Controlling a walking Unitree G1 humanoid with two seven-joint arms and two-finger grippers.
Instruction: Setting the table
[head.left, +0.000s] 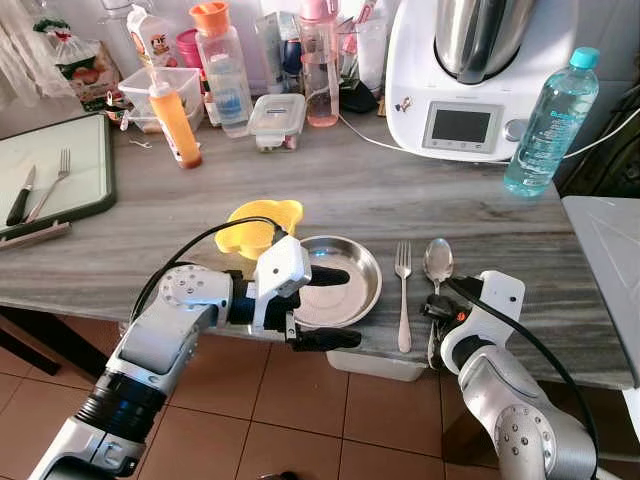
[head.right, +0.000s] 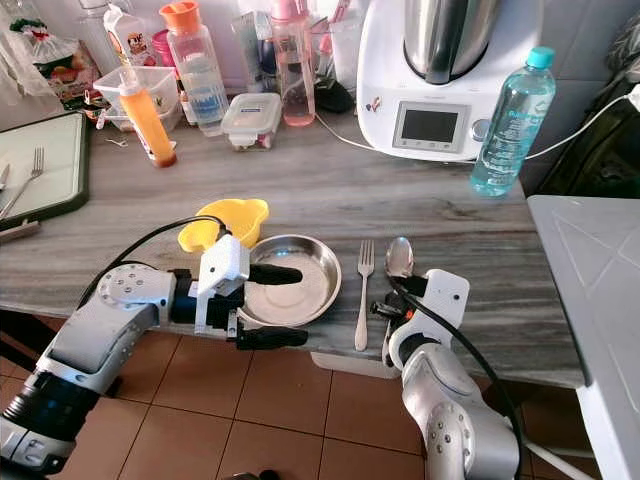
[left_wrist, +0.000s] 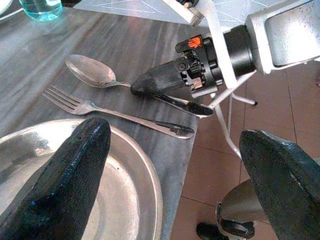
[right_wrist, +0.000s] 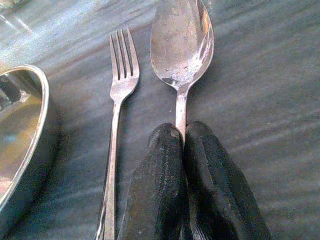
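A round steel plate lies near the counter's front edge, with a yellow bowl just behind it to the left. A fork and a spoon lie side by side to the right of the plate. My left gripper is open: one finger rests over the plate's inside, the other hangs past the counter edge. My right gripper is shut on the spoon's handle, and the spoon lies flat on the counter beside the fork.
At the back stand a white kitchen machine, a blue water bottle, an orange sauce bottle and several jars. A pale board with a fork and knife is at far left. A white surface adjoins the counter on the right.
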